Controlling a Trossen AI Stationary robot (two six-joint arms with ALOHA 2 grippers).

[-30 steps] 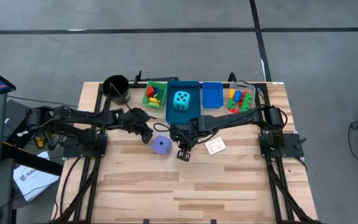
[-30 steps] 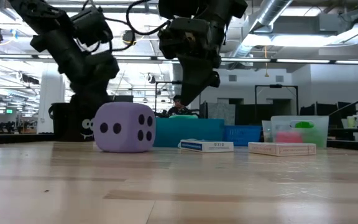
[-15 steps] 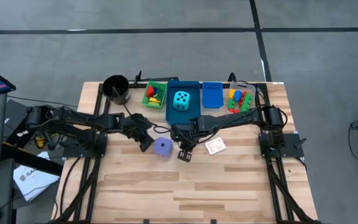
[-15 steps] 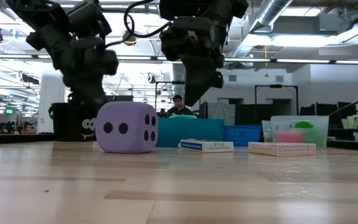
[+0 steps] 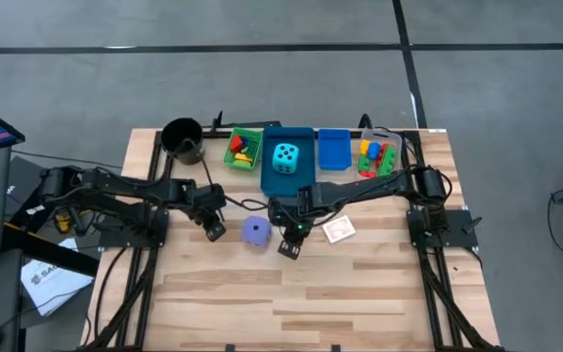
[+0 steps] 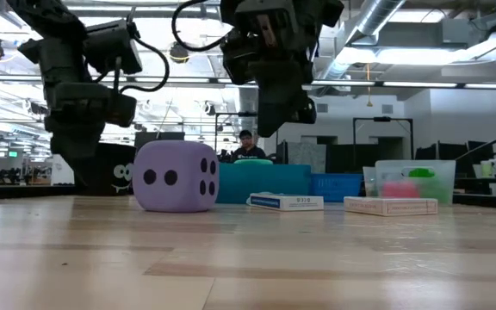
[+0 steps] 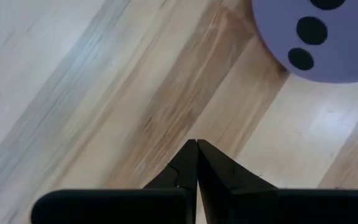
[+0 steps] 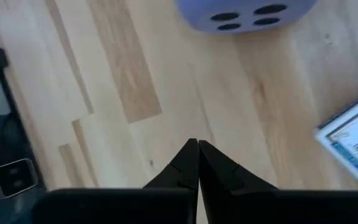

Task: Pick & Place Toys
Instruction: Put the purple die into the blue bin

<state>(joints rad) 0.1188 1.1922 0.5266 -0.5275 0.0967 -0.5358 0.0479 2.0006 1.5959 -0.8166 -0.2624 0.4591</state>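
Purple foam die [image 5: 254,230]: rests on the wooden table [image 5: 291,293], between both tools.
Left tool [image 5: 215,231]: pressed together, empty, beside the die.
Right tool [image 5: 295,233]: pressed together, empty, above the table.

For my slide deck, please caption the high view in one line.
Both grippers, left and right, shut and empty, flank the purple die on the wooden table.

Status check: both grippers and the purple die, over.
Left gripper and right gripper shut, empty, flanking purple die. Die sits free on table. Nothing blocking.
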